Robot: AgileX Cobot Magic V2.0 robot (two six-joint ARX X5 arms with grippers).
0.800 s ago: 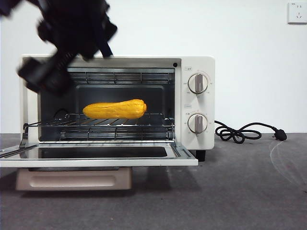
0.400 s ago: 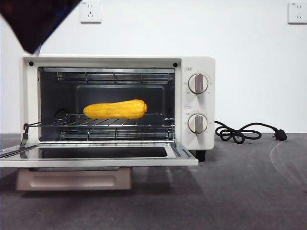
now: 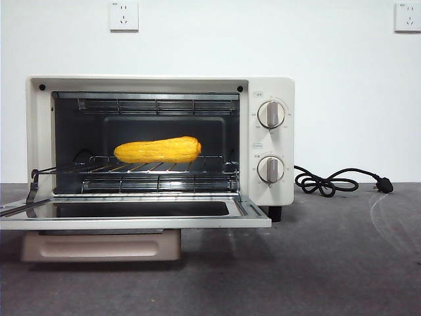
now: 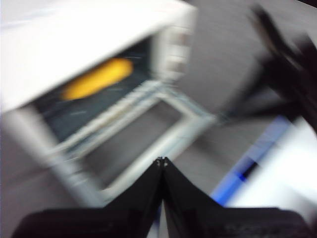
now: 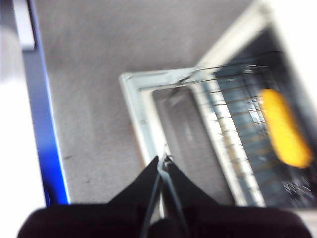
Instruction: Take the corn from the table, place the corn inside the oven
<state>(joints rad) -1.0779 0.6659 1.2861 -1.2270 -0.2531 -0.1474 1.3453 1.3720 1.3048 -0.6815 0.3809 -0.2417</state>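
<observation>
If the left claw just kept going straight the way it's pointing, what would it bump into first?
Probably the oven's open door: the shut left claw points at it from above, with nothing between. The picture is blurred, so depth is uncertain. The corn lies farther in.

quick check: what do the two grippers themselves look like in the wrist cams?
Both are plain black. The left gripper shows two tapered, wedge-shaped fingers rising from a wide black base to a narrow point. The right gripper has the same black tapered fingers on a dark base. No markings or cables can be made out on either; both views are motion-blurred. Neither arm shows in the front view.
</observation>
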